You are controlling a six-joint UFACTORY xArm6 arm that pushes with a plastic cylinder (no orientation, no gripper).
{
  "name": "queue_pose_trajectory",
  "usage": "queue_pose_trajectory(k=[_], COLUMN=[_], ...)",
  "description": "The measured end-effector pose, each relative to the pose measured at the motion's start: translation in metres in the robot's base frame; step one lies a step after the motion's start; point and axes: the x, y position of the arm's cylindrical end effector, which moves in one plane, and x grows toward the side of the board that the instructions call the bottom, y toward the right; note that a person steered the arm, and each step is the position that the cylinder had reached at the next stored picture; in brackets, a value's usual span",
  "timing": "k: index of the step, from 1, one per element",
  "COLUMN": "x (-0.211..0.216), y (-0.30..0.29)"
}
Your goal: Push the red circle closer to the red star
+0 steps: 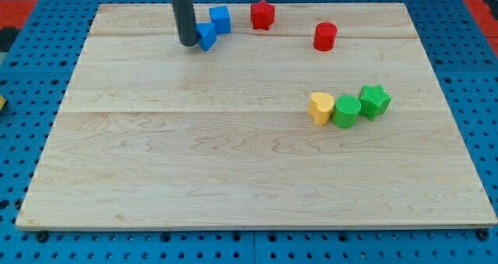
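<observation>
Red circle (324, 36) sits upper right of centre on the board, upright, standing alone. Red star (262, 15) is to its left, near the board's top edge, well apart from it.

Largest to smallest:
- Wooden board (233, 163) fills most of the frame; blue pegboard (23, 69) shows around it, cut off at every frame edge.
- Rod comes down from the top edge of the frame at upper left; its upper part is cut off. My tip (188, 44) touches the board just left of a blue block (207, 36).
- That blue block is partly hidden by the rod; shape hard to make out. Blue cube (220, 19) is just up-right of it, touching or nearly so, can't tell which.
- Right of centre, a row of three: yellow block (320, 107), green circle (346, 110), green star (374, 101), each touching its neighbour. The yellow one's shape is unclear.

No fingers on this rig, just the bare rod, holding nothing. Red circle lies well to the right of my tip, with both blue blocks and the red star in between.
</observation>
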Motion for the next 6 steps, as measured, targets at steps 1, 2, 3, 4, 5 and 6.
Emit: queue_pose_trajectory(k=[1, 2, 3, 4, 5, 6], x=[-0.010, -0.005, 0.017, 0.036, 0.026, 0.000], y=[0.028, 0.040, 0.087, 0.169, 0.265, 0.203])
